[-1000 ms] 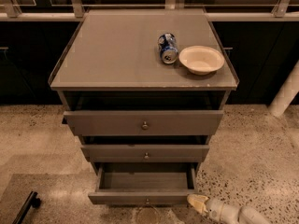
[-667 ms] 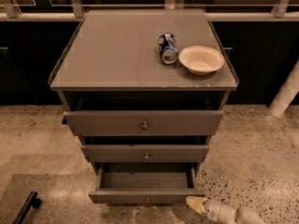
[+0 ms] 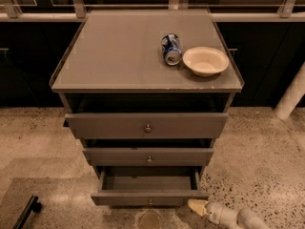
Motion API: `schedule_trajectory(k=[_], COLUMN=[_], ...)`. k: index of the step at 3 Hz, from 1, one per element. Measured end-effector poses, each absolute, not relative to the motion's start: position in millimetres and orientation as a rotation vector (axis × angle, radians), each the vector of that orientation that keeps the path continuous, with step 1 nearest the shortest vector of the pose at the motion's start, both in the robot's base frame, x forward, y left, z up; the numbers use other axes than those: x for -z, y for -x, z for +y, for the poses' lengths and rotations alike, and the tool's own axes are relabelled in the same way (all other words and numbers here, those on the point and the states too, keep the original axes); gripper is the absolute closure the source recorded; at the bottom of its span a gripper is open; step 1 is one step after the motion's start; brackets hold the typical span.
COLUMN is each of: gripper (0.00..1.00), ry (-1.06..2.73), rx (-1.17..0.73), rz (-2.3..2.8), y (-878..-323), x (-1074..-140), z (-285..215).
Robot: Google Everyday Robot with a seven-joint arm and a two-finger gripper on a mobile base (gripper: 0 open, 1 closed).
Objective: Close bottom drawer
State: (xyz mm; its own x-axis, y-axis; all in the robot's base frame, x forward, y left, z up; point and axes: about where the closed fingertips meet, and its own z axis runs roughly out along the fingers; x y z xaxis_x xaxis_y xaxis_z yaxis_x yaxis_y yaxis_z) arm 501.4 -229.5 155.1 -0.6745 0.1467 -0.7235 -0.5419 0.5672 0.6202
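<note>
The bottom drawer (image 3: 148,198) is the slim grey one lowest on the cabinet. It is pulled far out, its inside is bare, and a small round knob sits at the centre of its front. My gripper (image 3: 196,206) comes in low from the bottom right. Its pale tip is by the drawer front's right corner, just below and to the left of it. I cannot tell whether it touches the panel.
The mid-sized drawer (image 3: 148,156) and the tall top drawer (image 3: 147,125) above also stand out a little. On the cabinet top (image 3: 119,61) lie a blue can (image 3: 171,49) on its side and a white bowl (image 3: 206,60). A black bar (image 3: 25,213) lies on the floor at bottom left.
My gripper has shifted a little left. The bottom drawer has moved in slightly.
</note>
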Motion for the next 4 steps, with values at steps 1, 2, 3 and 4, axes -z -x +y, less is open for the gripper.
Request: schedule_trajectory(k=[1, 2, 3, 4], gripper=[1.0, 1.0, 1.0, 1.0], ry=[0.341, 0.371, 0.384, 0.365], rx=[-1.101, -1.052, -1.039, -1.075], rz=[2.002, 1.965, 1.944, 1.937], y=[-526, -555, -577, -590], x=[-160, -172, -177, -167], z=[-233, -236, -234, -224])
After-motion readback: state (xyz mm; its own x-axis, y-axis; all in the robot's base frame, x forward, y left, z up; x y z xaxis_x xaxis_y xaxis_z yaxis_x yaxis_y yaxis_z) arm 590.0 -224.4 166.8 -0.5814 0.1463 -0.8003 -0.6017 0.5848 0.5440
